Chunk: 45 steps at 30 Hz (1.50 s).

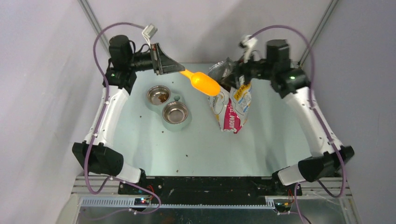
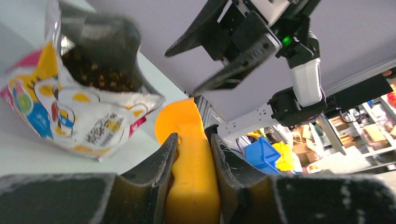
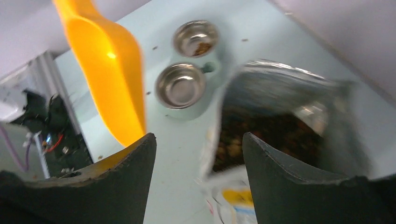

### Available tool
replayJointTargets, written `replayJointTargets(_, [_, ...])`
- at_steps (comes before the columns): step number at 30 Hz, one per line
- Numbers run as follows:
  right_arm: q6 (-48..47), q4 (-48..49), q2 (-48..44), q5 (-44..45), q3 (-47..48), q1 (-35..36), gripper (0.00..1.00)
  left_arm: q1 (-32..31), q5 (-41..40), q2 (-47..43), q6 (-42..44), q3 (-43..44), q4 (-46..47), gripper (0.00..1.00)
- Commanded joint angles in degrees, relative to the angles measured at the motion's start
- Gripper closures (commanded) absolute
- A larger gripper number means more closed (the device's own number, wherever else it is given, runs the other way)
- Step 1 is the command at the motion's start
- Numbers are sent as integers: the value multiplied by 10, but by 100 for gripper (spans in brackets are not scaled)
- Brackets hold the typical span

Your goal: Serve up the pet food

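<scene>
Left gripper (image 2: 193,141) is clamping the scoop (image 1: 204,83) by its handle, scoop's length aiming at the bag (image 1: 231,108) mouth just beside; pet food (image 2: 100,75) is lying inside the bag; right gripper (image 3: 199,138) is hovering above the bag, jaws spread, seemingly empty

- The top camera is looking down from above and behind the arm bases (image 1: 128,173), from far off, framing the whole table (image 1: 201,144).
- The left wrist camera is looking close along the left fingers (image 2: 156,172), toward the bag (image 2: 88,107) and right arm (image 2: 306,79).
- The right wrist camera is looking down past the right fingers (image 3: 123,182), close over the bag.
- All views are sharing the scoop (image 1: 205,83) and bag; top and right wrist are also sharing the bowls (image 1: 175,112).
</scene>
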Motion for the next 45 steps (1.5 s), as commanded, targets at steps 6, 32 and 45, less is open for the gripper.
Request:
replayJointTargets(6, [64,1,-128,162,-120,-189,29,-70,-178,122,203,291,-169,100])
replayJointTargets(32, [137,-45,-243,155,-291,-325,31,-326,-671,388,478,425,-327,100])
replayJointTargets(45, [164,-49,-257,122,-306,-325,32,-339,-522,402,373,334,-378,100])
